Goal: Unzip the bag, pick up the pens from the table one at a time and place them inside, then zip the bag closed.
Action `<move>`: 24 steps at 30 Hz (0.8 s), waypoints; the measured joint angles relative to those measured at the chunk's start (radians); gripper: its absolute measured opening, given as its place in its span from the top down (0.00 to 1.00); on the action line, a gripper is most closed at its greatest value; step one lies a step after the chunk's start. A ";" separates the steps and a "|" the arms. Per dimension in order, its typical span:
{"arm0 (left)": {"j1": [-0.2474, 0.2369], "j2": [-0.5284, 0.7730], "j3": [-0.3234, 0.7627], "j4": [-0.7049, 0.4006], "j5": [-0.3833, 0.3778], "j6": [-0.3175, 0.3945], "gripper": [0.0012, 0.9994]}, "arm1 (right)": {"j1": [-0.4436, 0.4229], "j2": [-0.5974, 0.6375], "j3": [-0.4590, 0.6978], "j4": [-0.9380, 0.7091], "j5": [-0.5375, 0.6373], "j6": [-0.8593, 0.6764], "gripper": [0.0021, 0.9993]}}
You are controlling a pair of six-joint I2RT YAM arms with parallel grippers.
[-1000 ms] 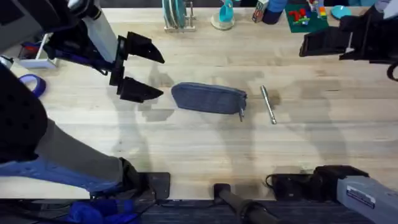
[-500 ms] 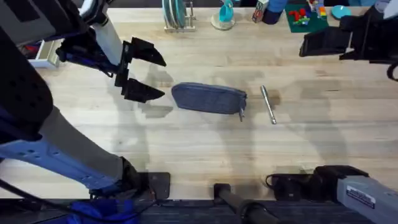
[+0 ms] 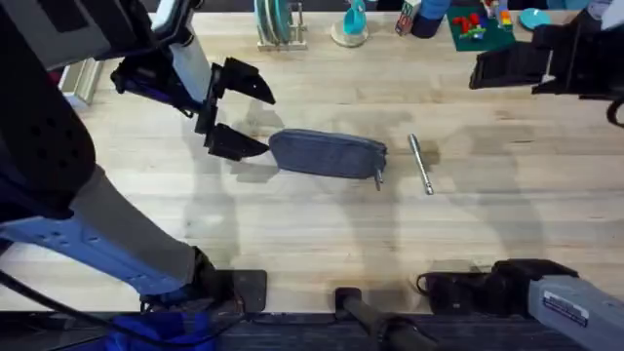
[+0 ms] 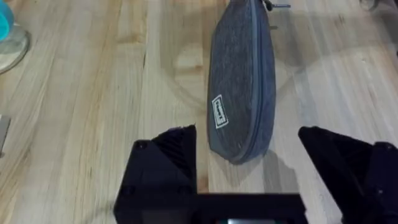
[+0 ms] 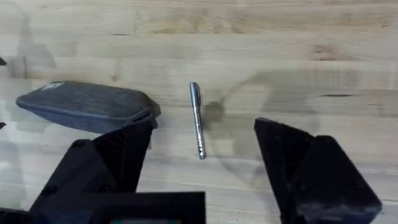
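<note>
Overhead: grey-blue bag (image 3: 327, 153) lies zipped; left gripper (image 3: 242, 117) and right gripper (image 5: 202, 155) gape, released.

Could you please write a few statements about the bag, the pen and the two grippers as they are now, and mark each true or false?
1. The bag lies zipped shut on the table. True.
2. The left gripper is shut on the bag. False: it is open, beside the bag's end.
3. One pen lies on the table beside the bag. True.
4. The right gripper holds the pen. False: it is open and holds nothing.
</note>
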 joint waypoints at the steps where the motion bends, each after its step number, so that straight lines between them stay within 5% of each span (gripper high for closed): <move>1: -0.004 0.000 0.000 0.000 0.000 0.000 0.01 | 0.000 0.000 0.000 0.000 0.000 0.000 0.00; 15: -0.079 0.000 0.000 0.013 -0.010 -0.012 0.01 | 0.000 0.000 0.000 0.000 0.000 0.000 0.00; 24: -0.085 0.013 0.000 0.036 -0.012 -0.016 0.01 | 0.000 0.000 0.000 0.000 0.000 0.000 0.00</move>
